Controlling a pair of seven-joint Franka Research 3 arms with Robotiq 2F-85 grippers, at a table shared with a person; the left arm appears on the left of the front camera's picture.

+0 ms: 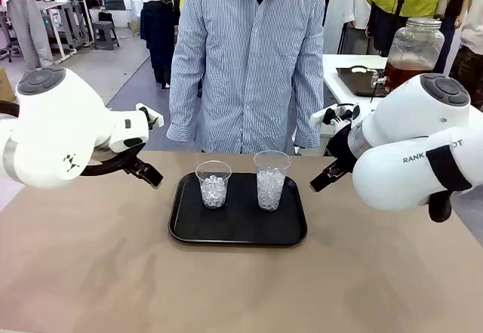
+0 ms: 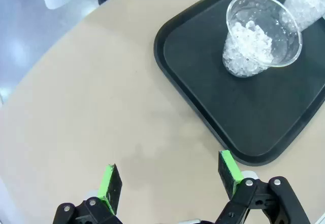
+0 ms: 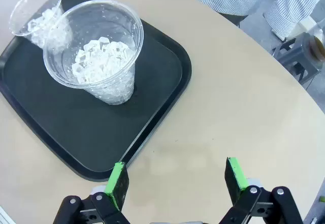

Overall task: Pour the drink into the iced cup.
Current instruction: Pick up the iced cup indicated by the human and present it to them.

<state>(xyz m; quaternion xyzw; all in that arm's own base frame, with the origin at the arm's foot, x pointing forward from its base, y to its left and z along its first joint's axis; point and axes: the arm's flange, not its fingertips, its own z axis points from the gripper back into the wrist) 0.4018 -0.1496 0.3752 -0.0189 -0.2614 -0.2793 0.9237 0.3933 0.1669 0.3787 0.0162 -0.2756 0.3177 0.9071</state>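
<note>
Two clear plastic cups filled with ice stand on a black tray (image 1: 238, 236): a shorter cup (image 1: 213, 183) on the left and a taller cup (image 1: 271, 180) on the right. An amber-brown drink sits low in a large glass jar (image 1: 411, 67) on a table behind, far right. My left gripper (image 1: 151, 176) hovers open left of the tray. In the left wrist view this gripper (image 2: 170, 176) is over bare table, with the shorter cup (image 2: 259, 41) ahead. My right gripper (image 1: 323, 180) hangs open right of the tray. In its wrist view the right gripper (image 3: 175, 176) is near the tray's edge (image 3: 167, 107), with the taller cup (image 3: 96, 51) ahead.
A person in a blue striped shirt (image 1: 249, 61) stands at the far side of the table, arms hanging down. The tan tabletop (image 1: 113, 272) spreads wide in front of the tray. A dark tray (image 1: 358, 82) lies on the white table behind, beside the jar.
</note>
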